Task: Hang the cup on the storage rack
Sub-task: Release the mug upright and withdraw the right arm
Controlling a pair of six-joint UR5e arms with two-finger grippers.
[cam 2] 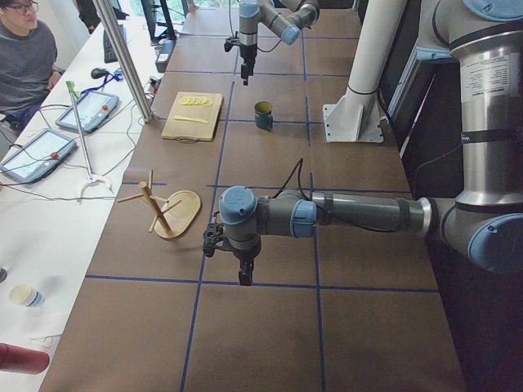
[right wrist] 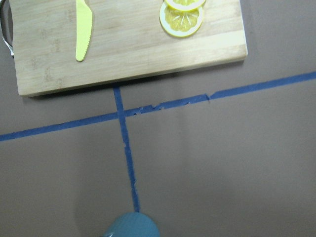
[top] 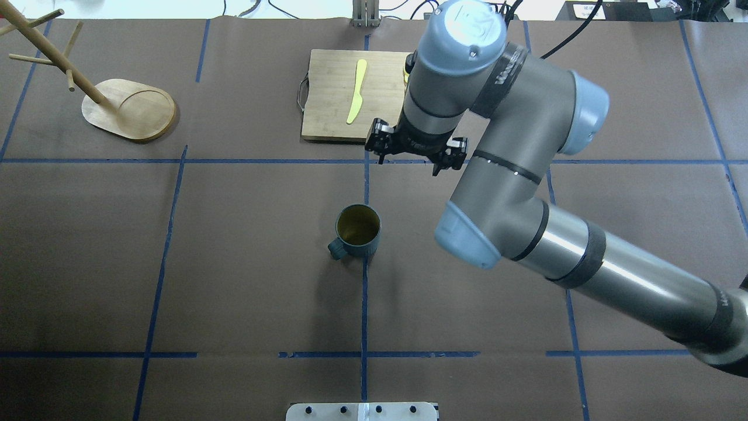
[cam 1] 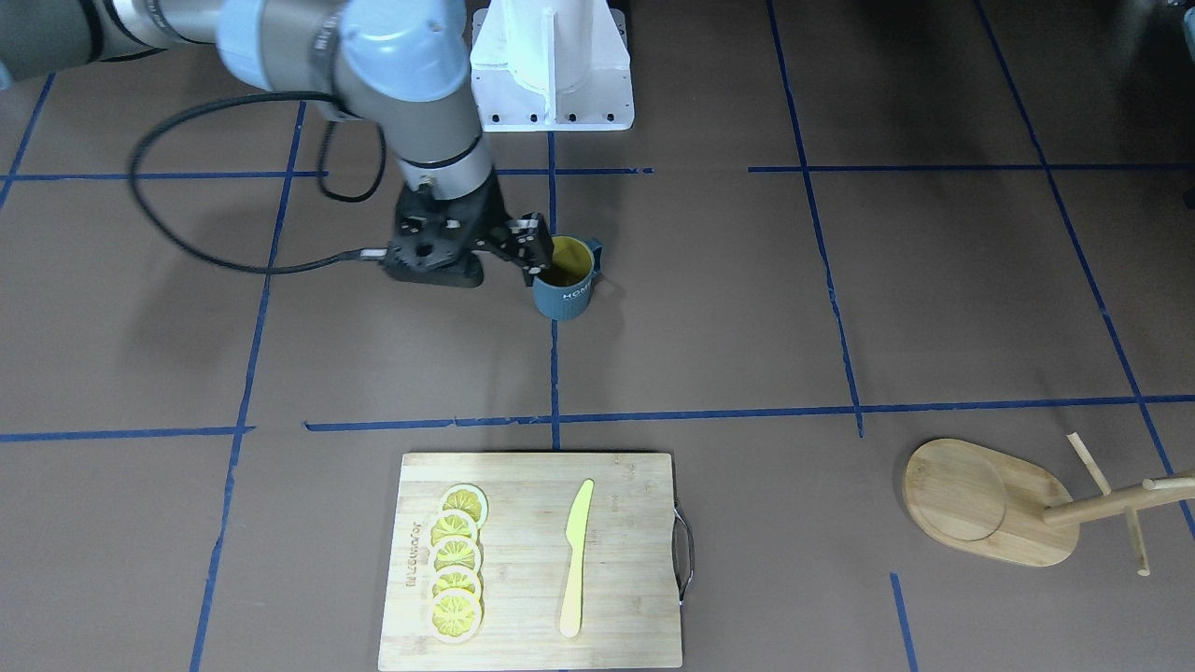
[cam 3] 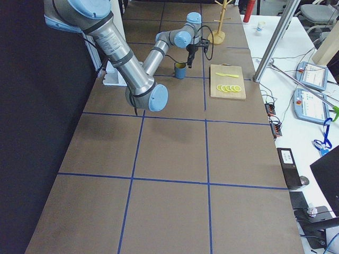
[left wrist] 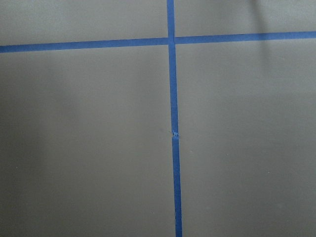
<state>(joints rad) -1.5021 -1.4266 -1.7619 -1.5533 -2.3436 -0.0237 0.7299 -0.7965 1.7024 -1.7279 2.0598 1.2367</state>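
The cup [top: 357, 231], dark teal with a yellow interior, stands upright mid-table with its handle toward the robot's left; it also shows in the front view [cam 1: 565, 280] and at the bottom edge of the right wrist view [right wrist: 132, 226]. My right gripper [top: 416, 155] hangs open and empty above the table between the cup and the cutting board, apart from the cup; it also shows in the front view [cam 1: 532, 261]. The storage rack [top: 128, 110] stands at the far left, empty, and shows in the front view [cam 1: 990, 504]. My left gripper [cam 2: 244, 278] points down past the rack; I cannot tell whether it is open or shut.
A wooden cutting board [cam 1: 532, 607] with several lemon slices [cam 1: 456, 560] and a yellow knife [cam 1: 577, 560] lies across the table from the robot. The white robot base [cam 1: 551, 65] stands behind the cup. An operator [cam 2: 24, 57] sits at a side desk.
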